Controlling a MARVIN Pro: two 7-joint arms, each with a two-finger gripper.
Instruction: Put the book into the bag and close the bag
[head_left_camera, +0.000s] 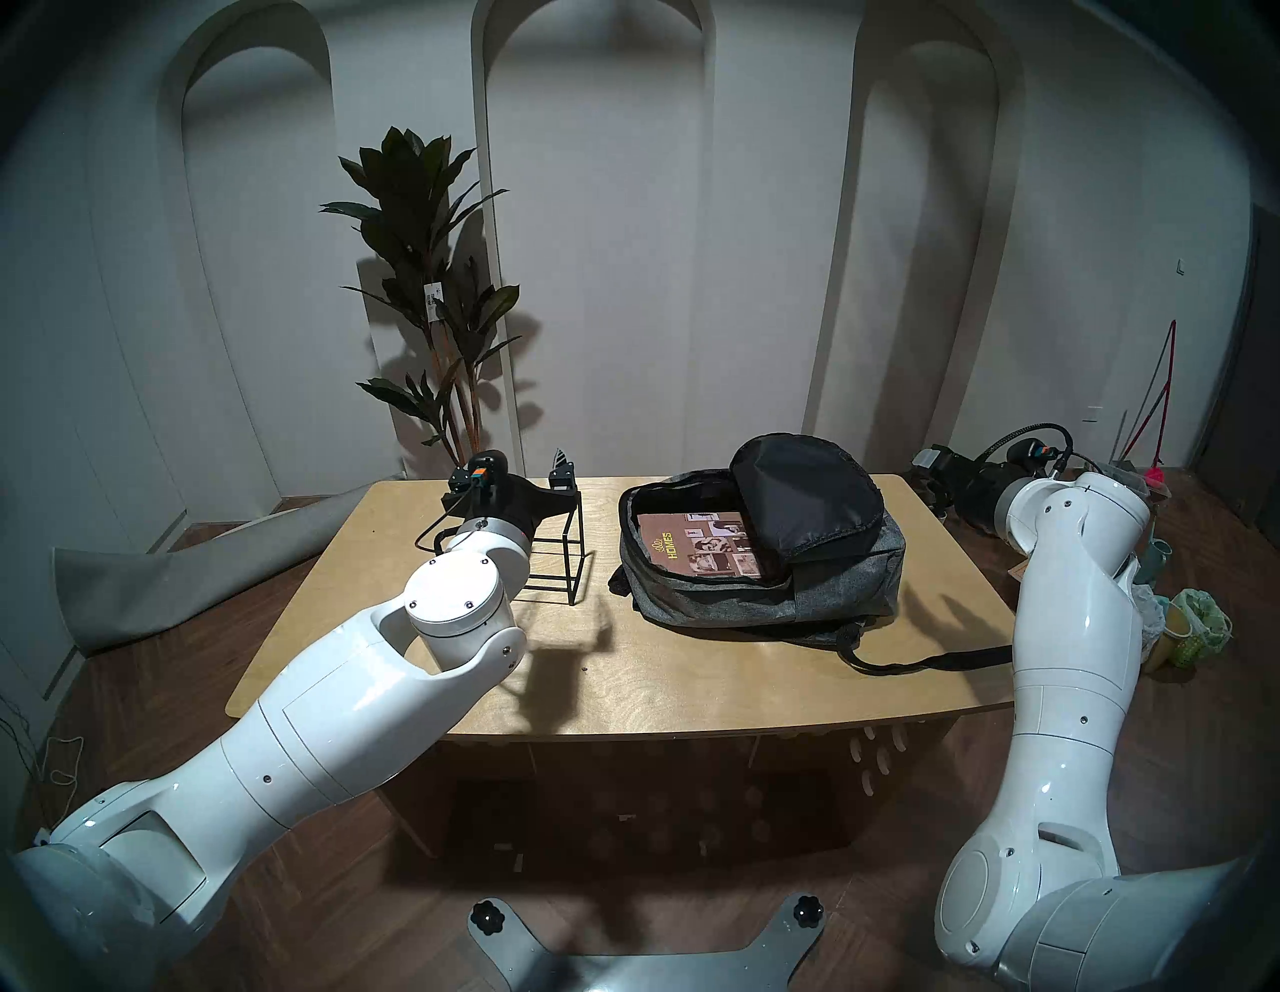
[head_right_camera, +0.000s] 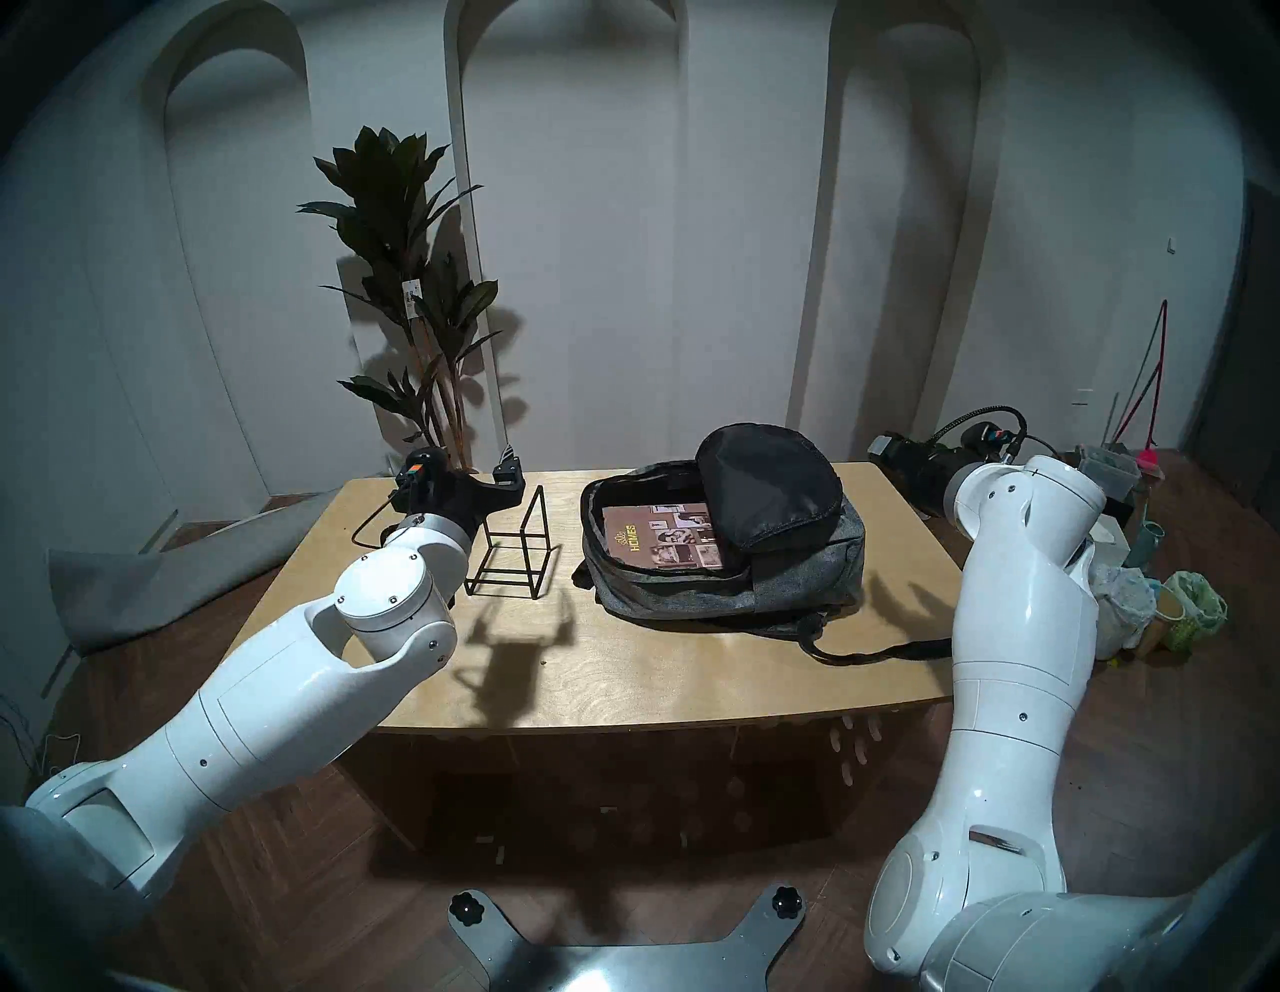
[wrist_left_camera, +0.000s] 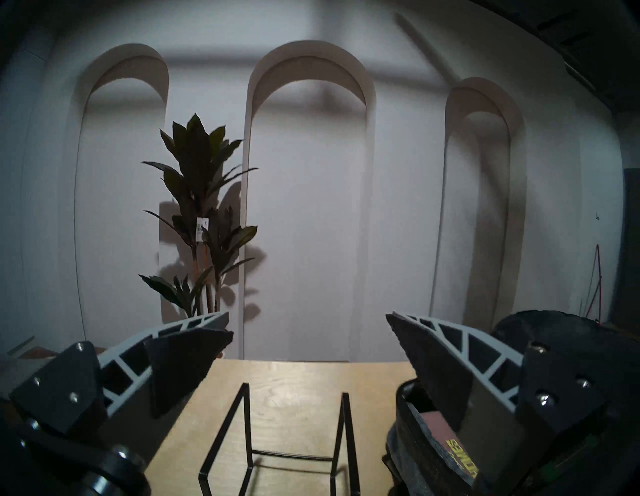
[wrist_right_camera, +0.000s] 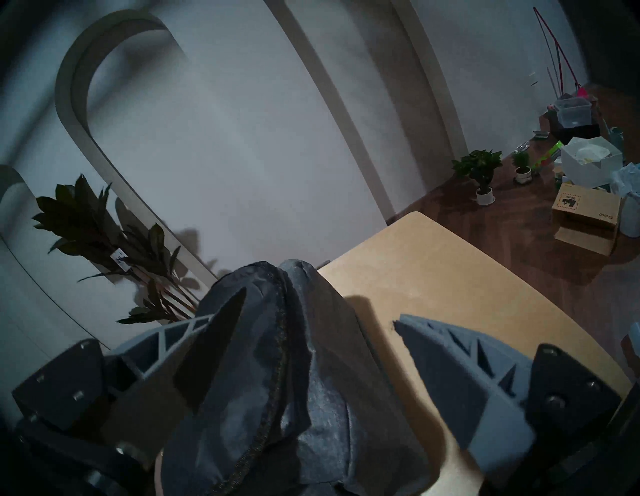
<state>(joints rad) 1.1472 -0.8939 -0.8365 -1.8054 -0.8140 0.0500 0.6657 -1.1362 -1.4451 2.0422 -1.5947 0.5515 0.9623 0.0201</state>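
The book (head_left_camera: 699, 547) is seen inside the unzipped bag (head_left_camera: 817, 589); both grippers (wrist_left_camera: 308, 343) (wrist_right_camera: 318, 318) are spread wide, nothing grasped.

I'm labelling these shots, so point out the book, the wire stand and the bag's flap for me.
book (head_left_camera: 675, 547): left head view, on its brown cover beside the lettering.
wire stand (head_right_camera: 537, 540): right head view, on its upright end frame.
bag's flap (head_left_camera: 807, 495): left head view, on its black lining.
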